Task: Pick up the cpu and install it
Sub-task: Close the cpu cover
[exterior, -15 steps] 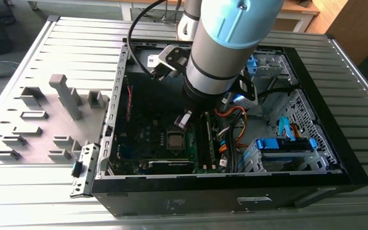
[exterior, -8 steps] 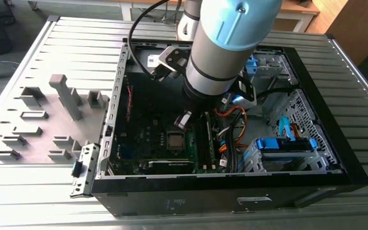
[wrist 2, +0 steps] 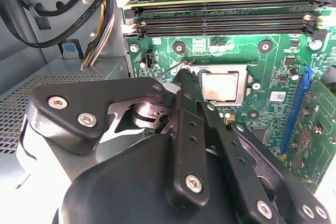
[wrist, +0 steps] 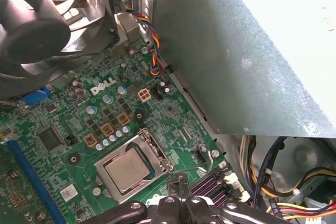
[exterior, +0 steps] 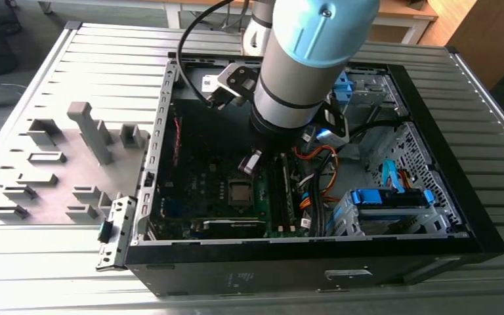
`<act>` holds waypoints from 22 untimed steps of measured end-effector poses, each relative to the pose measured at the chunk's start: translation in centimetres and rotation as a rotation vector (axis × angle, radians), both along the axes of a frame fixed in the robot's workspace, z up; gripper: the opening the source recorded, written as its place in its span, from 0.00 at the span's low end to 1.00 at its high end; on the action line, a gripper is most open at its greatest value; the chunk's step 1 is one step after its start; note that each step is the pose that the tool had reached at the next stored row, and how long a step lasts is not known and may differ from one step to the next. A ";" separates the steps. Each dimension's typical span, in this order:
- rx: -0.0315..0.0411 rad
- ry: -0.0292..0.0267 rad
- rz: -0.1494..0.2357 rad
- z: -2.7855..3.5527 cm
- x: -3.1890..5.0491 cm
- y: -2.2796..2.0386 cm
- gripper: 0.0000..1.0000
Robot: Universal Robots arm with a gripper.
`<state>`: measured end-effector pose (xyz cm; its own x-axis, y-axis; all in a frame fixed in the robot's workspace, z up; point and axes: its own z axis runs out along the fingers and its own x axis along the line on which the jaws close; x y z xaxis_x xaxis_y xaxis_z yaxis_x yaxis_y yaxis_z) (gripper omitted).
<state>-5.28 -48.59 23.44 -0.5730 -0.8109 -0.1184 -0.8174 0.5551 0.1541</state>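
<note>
Cpu (wrist: 126, 169) sits flat in the motherboard (wrist: 94, 124) socket, just beyond the tips of the fingers (wrist 2: 185, 85), which are pressed together, holding nothing, above the socket's edge.

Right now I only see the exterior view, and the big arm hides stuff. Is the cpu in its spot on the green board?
Observer: Yes. In the first wrist view the cpu lies flat in its socket.
Operator: Is the tool on top of it?
Observer: No. The tool is beside the socket's corner, apart from the cpu.
Operator: What's past the socket?
Observer: A dark fan stands at the edge of the board.
</note>
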 end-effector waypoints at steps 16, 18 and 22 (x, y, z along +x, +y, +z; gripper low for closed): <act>-0.0295 -0.0001 0.000 0.00 -0.85 -1.14 0.11; -0.0304 -0.0001 0.000 -0.03 -1.00 -1.48 0.11; -0.0333 -0.0002 0.001 -0.16 -1.65 -1.72 0.11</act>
<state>-6.93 -50.31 23.28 -0.5725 -0.8148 -0.0915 -0.8177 0.5594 0.1355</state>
